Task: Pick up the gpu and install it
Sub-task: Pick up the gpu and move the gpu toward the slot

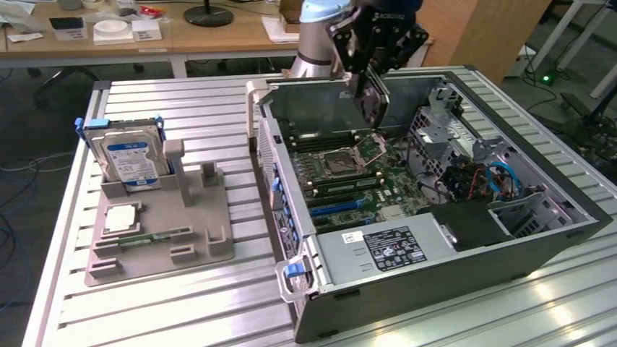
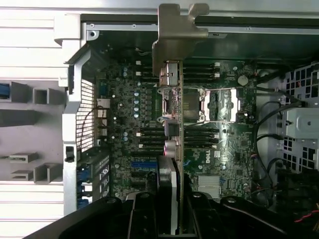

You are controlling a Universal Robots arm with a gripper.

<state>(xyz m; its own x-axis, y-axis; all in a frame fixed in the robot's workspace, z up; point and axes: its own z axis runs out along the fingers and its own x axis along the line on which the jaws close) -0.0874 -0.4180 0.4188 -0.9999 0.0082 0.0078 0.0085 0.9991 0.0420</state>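
Note:
My gripper (image 1: 369,72) is shut on the gpu (image 1: 372,105), a thin dark card that hangs upright over the open computer case (image 1: 540,181). The card's lower edge is above the motherboard (image 1: 352,181), near the CPU socket (image 1: 342,160). In the wrist view the gpu (image 2: 172,124) appears edge-on, with its silver bracket (image 2: 177,35) at the end away from the fingers. My gripper (image 2: 172,211) clamps the card's other end between two black fingers (image 2: 142,216). The motherboard (image 2: 124,114) and its slots lie below the card.
A grey parts holder (image 1: 159,231) sits on the slatted metal table at the exterior view's left. It carries a hard drive with a blue label (image 1: 130,159), a CPU (image 1: 121,217) and a green memory stick (image 1: 144,238). The power supply (image 1: 386,249) fills the case's near end.

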